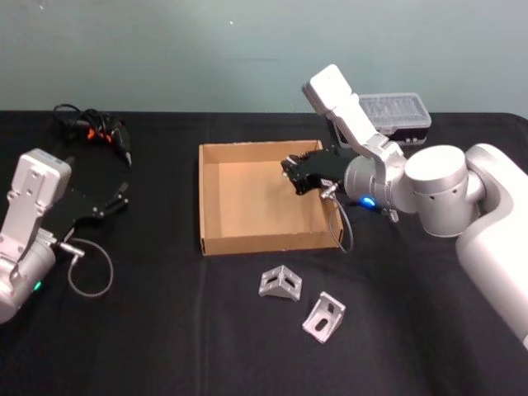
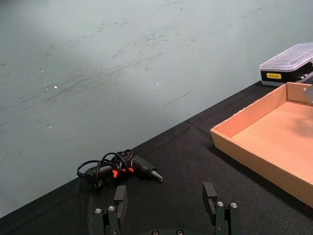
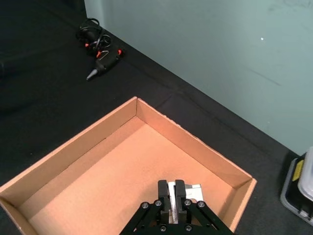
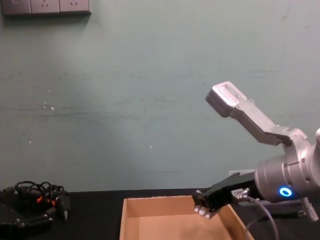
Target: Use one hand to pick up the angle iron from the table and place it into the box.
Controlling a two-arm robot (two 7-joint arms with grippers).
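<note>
Fingers [image 3: 163, 192] of the right hand [image 1: 290, 175] pinch an iron [image 3: 194, 191] over the box [image 1: 200, 198], not dropped yet; two more irons [image 1: 280, 282] lie on the tabletop [image 1: 165, 330]; left hand [image 1: 120, 198] sits open

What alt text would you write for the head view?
The right gripper hangs over the box, shut on an angle iron. Two more angle irons lie on the table before it; the left gripper sits open at left.
</note>
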